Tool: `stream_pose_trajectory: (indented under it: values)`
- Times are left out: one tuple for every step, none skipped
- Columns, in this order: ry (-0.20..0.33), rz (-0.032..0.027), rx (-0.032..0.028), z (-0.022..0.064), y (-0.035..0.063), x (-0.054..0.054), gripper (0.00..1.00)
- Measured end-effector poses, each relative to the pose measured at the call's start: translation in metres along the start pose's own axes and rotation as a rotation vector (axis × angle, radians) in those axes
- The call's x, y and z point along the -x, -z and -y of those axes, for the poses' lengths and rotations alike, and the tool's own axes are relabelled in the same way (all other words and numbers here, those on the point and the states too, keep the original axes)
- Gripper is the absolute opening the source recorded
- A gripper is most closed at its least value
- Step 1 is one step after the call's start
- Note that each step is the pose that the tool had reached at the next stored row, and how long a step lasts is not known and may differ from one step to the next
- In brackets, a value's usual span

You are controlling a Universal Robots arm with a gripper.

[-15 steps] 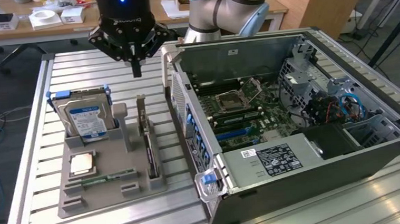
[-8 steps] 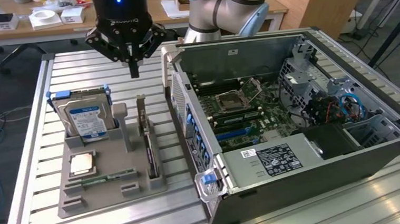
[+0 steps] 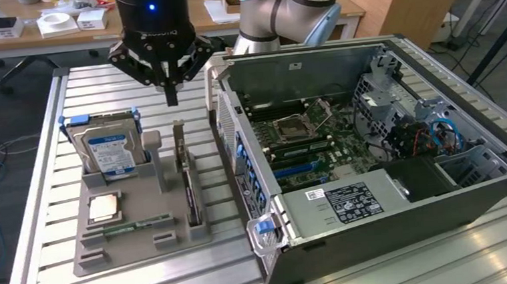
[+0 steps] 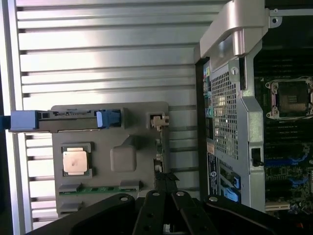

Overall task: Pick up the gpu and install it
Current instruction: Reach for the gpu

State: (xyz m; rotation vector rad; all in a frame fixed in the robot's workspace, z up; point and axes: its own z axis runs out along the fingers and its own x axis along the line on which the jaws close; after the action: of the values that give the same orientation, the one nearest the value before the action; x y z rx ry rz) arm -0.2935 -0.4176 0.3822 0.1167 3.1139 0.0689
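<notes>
My gripper (image 3: 172,101) pinched together, empty, above the gpu (image 3: 189,187) standing edge-up in the grey tray (image 3: 127,248) beside the case (image 3: 373,194); I'd want jaws spread, centred on the card's top edge, dropping straight.

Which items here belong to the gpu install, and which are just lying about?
Job: thin black gpu card with metal end bracket, upright in the grey tray; open black computer case with its green motherboard; black tool above the tray.
Lying about: silver hard drive with blue label; square silver processor chip; small green memory stick.
</notes>
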Motion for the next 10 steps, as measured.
stream_pose_trajectory:
  values:
    - [0.0, 0.0, 0.0, 0.0024, 0.0001, 0.0, 0.11]
    - [0.0, 0.0, 0.0, 0.0046, 0.0002, 0.0, 0.11]
    - [0.0, 0.0, 0.0, 0.0067, 0.0003, 0.0, 0.11]
    - [0.0, 0.0, 0.0, 0.009, 0.0004, 0.0, 0.11]
    - [0.0, -0.0001, 0.0, 0.0113, 0.0005, 0.0, 0.11]
    - [0.0, 0.0, 0.0, 0.0137, 0.0006, 0.0, 0.11]
    - [0.0, 0.0, 0.0, 0.016, 0.0007, 0.0, 0.11]
    - [0.0, 0.0, 0.0, 0.0178, 0.0007, -0.001, 0.11]
    - [0.0, 0.0, 0.0, 0.0196, 0.0007, -0.001, 0.11]
    - [0.0, 0.0, 0.0, 0.0212, 0.0008, -0.001, 0.11]
